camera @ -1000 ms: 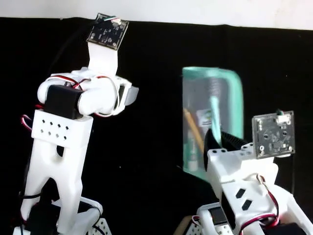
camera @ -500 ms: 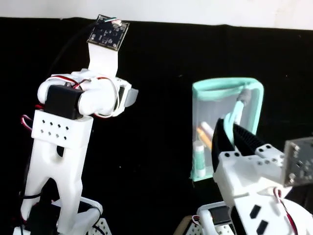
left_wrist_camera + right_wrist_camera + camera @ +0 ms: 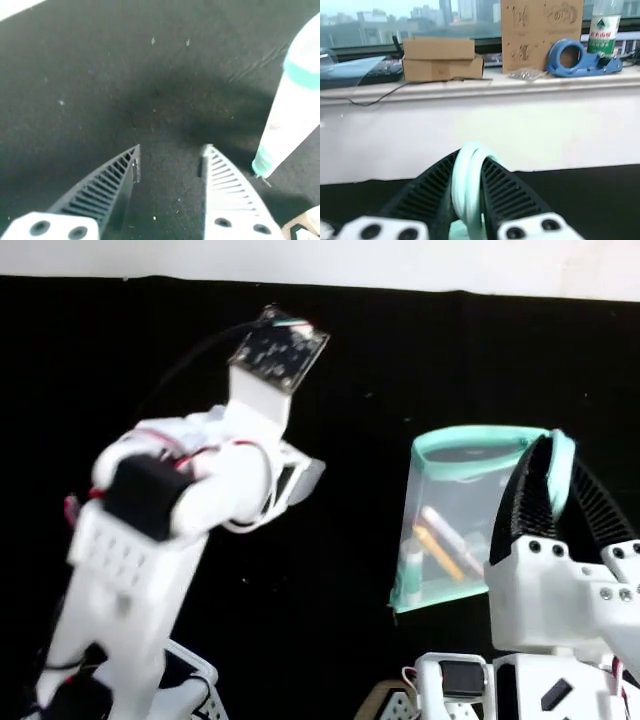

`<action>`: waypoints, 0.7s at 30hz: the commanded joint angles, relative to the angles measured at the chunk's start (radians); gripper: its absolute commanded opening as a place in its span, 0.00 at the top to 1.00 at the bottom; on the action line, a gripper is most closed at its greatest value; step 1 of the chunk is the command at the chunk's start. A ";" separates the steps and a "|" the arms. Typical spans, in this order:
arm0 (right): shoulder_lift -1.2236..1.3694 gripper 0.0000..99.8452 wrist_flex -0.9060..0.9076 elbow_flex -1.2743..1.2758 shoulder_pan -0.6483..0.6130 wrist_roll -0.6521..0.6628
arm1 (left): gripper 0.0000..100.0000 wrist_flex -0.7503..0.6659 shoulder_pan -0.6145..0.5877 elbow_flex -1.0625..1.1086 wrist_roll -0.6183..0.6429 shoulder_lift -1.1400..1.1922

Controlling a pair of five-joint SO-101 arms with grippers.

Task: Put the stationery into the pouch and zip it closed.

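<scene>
Right end effector (image 3: 471, 159) pinching mint strap loop of pouch, pouch held up at right of high view, stationery (image 3: 440, 542) inside, left end effector (image 3: 170, 156) spread above black worktop (image 3: 90, 75)

bottle (image 3: 606, 24) label too small to read, cardboard board (image 3: 541, 30) markings indistinct

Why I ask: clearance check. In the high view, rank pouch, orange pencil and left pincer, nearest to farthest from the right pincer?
1. pouch: teal strap loop clamped in the right pincer.
2. orange pencil: inside the pouch, below the grip.
3. left pincer: well off to the left, clear of the pouch.
</scene>
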 commanded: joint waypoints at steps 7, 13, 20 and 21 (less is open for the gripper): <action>0.053 1.00 -0.180 -0.039 0.008 -0.011 | 0.99 0.002 0.048 -0.002 -0.005 -0.124; 0.124 1.00 -0.186 -0.139 0.008 -0.006 | 0.99 -0.005 0.272 0.064 -0.006 -0.125; 0.151 0.99 -0.189 -0.160 0.013 -0.005 | 0.99 0.003 0.421 0.059 -0.006 -0.130; 0.156 0.99 -0.191 -0.160 0.013 -0.005 | 0.99 0.003 0.437 0.059 -0.006 -0.130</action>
